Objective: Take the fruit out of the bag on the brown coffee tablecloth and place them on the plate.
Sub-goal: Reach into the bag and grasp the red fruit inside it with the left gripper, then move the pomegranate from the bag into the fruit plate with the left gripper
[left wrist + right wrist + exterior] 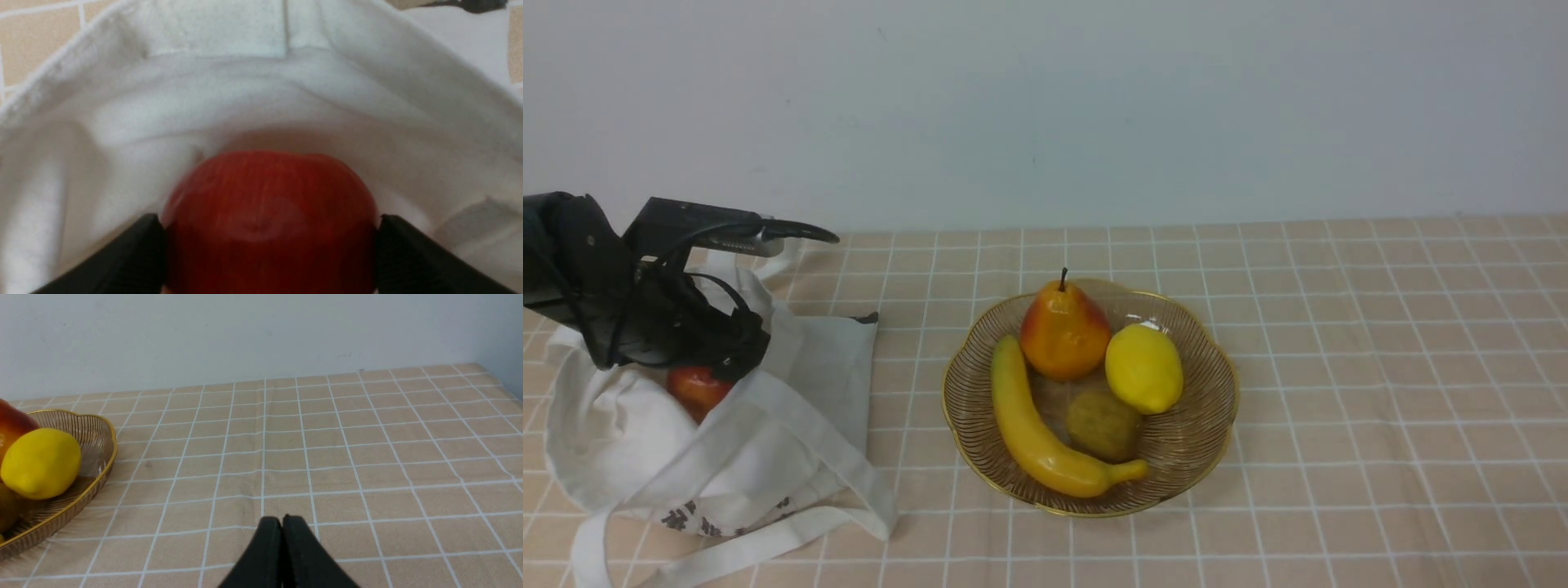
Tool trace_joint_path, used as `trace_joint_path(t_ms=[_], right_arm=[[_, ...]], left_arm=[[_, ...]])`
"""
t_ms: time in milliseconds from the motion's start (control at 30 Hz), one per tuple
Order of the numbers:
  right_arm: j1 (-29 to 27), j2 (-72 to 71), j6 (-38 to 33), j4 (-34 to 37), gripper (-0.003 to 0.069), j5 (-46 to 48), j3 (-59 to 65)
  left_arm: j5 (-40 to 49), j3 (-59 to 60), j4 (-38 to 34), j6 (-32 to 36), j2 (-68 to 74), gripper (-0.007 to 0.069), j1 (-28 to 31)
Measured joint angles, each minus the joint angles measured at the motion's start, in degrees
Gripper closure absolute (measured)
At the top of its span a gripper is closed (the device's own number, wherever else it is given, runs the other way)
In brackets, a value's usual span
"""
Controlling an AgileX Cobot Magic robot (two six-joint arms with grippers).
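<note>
left claw at red apple, fingers on opposite sides, not yet gripped | apple directly between fingertips, inside white bag | left arm nearer; plate lies to its right, so likely lift, then carry rightward | right claw closed, holding nothing

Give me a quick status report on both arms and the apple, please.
Left end effector astride apple, jaws at its sides, grip unconfirmed. Right end effector shut, idle. Apple inside bag, strap close by.
</note>
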Motion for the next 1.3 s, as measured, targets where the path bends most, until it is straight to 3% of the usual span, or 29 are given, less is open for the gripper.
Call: trace_joint_path(t_ms=[367,733,967,1167,1300], right_arm=[[0.00,0.00,0.00,0.00,0.0673,0.00,0.00],[0.00,0.00,0.00,0.00,0.0673,0.00,0.00],[0.00,0.00,0.00,0.00,0.0673,0.00,0.00],[0.00,0.00,0.00,0.00,0.0673,0.00,0.00],[0.00,0.00,0.00,0.00,0.0673,0.00,0.00]], left_arm=[[4.51,0.25,1.16,-0.06,-12.40,0.0032,0.00],[12.96,0.31,-7.42,2.00,-30.56,0.0032,-2.89],[13.33,0.68,-22.36,8.70,-29.71,0.0032,-18.73],[5.33,1.00,-26.64,10.08,-19.68,0.0032,-27.05],[-0.74,1.00,-29.10,10.08,-12.07,0.0032,-29.24]])
